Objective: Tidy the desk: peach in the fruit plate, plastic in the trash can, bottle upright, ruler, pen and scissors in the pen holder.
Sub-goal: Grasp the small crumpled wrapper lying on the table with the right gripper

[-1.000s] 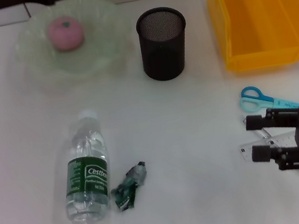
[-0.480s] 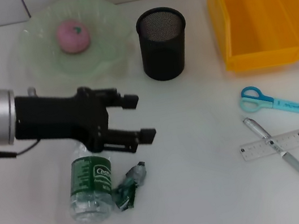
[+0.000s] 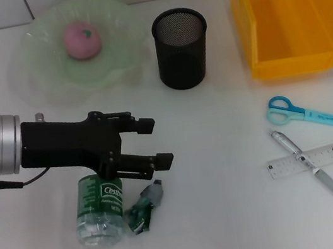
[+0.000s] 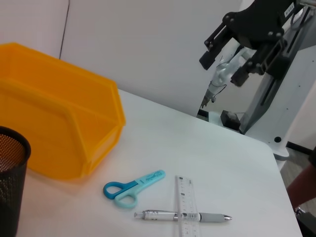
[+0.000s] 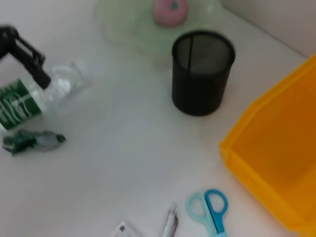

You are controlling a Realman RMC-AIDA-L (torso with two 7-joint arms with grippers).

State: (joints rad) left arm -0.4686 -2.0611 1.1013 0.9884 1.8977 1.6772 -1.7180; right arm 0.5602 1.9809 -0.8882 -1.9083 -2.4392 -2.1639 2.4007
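Bottle [image 3: 99,206] lies flat beside the plastic scrap [image 3: 144,206], and the left gripper [image 3: 153,141] has dropped a little lower over it, fingers spread, holding nothing: likely a grasp to stand it up. Peach [image 3: 81,40] sits in the plate [image 3: 43,75]. Open table lies rightward before the pen [image 3: 309,164]. Right gripper is open and empty.

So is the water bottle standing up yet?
No. The bottle lies on its side on the table, partly under the open left gripper, beside the crumpled plastic.

A white table [image 3: 222,153]; behind the table, a pale wall [image 4: 148,39] bearing a thin dark line [image 4: 64,24].
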